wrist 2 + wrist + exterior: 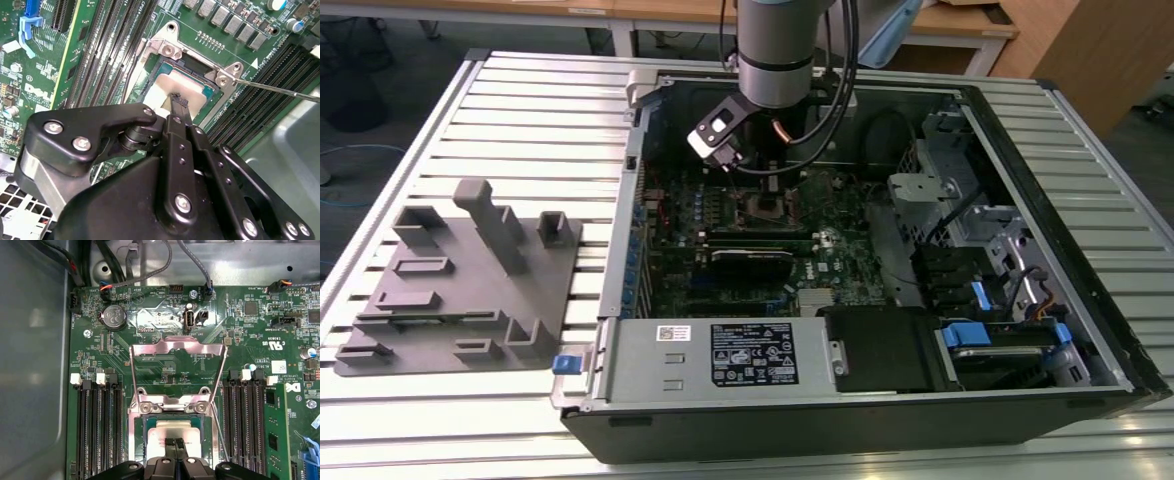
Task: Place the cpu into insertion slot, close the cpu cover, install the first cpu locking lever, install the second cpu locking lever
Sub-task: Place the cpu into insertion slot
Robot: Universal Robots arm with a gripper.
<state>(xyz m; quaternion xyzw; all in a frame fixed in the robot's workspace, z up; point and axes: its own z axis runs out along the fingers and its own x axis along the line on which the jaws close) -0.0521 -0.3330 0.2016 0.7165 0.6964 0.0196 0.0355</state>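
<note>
Bench (520, 110): slatted metal, carrying an open computer case (1067, 250) that lies on its side.
Power supply (747, 355): grey labelled box at the case's 6 o'clock edge in the exterior view.
Fixture plate (454, 290): grey with upright blocks, on the bench at 9 o'clock of the case, well apart from the arm.
Insertion slot (195, 62): on the green board, about 10 o'clock from the case's middle in the exterior view, between rows of black memory slots (100, 430).
Cpu (192, 87): lies flat in the insertion slot, silver face up.
Claw (176, 98): fingers (180, 107) pressed together with nothing between them. The tips are right over the cpu's face; contact cannot be told.
Cpu cover (145, 349): stands open, hinged back off the slot, with the board showing through its window.
Locking lever (280, 90): thin rod, unlatched, reaching out from the slot's corner.
Arm (774, 50): enters the case from 12 o'clock.
</note>
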